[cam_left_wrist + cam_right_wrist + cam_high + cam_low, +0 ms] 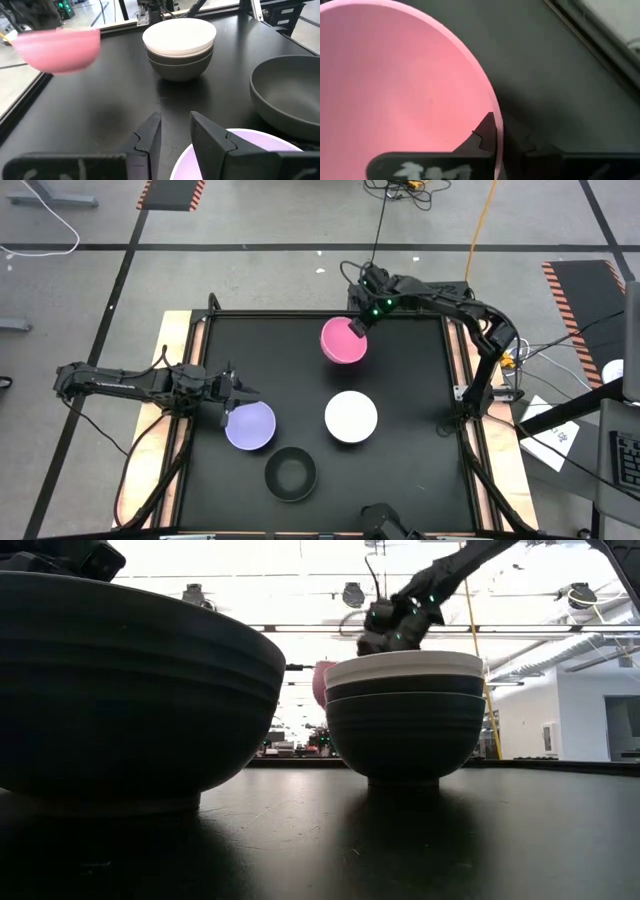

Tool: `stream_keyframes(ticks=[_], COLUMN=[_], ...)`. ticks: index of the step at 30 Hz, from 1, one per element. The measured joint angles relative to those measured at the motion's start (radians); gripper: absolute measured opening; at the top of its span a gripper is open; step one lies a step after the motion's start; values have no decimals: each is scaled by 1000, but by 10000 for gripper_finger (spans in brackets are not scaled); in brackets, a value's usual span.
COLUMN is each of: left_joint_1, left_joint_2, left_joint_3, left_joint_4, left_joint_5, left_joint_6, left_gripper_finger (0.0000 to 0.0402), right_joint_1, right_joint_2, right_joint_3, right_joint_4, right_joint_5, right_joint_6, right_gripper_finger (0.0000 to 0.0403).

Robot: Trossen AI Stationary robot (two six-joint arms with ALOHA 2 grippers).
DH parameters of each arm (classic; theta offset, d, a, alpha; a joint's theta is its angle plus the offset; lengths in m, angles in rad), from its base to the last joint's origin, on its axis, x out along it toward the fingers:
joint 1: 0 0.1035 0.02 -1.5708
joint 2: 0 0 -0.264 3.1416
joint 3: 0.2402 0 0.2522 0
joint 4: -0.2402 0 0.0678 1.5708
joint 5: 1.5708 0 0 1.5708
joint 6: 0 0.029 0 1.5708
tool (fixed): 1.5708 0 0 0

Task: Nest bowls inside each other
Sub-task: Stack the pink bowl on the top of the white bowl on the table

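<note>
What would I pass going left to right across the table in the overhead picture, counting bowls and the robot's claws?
Left gripper open at the purple bowl → black bowl → pink bowl, held at its rim by the right gripper. The white bowl spans about the same stretch as the pink one.

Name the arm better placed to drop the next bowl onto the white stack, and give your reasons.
Right, probably. The right gripper already pinches the pink bowl by its rim, lifted off the table. The left gripper is at the lavender bowl's rim, its jaws open. Both sit about equally far from the white stack.
</note>
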Motion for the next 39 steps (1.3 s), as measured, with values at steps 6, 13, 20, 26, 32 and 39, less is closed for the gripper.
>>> stream_keyframes(ticks=[6, 13, 20, 26, 32, 39], left_joint_1=[0, 0, 0, 0, 1, 1], left_joint_2=[0, 0, 0, 0, 0, 0], left_joint_3=[0, 0, 0, 0, 0, 0], left_joint_4=[-9, -15, -14, -14, -13, -12], left_joint_5=[0, 0, 0, 0, -1, -1], left_joint_6=[-3, 1, 12, 12, 12, 9], left_gripper_finger=[106, 106, 106, 106, 106, 106], right_joint_1=[62, 176, 301, 389, 479, 562], right_joint_2=[0, -1, -2, -2, -2, -2], right_joint_3=[176, 363, 457, 459, 459, 459], right_joint_4=[-113, -304, -450, -548, -570, -595], right_joint_5=[-1, 39, 116, 137, 179, 233], right_joint_6=[-2, 4, 48, 104, 163, 216], right_gripper_finger=[1, 1, 0, 0, 0, 0])
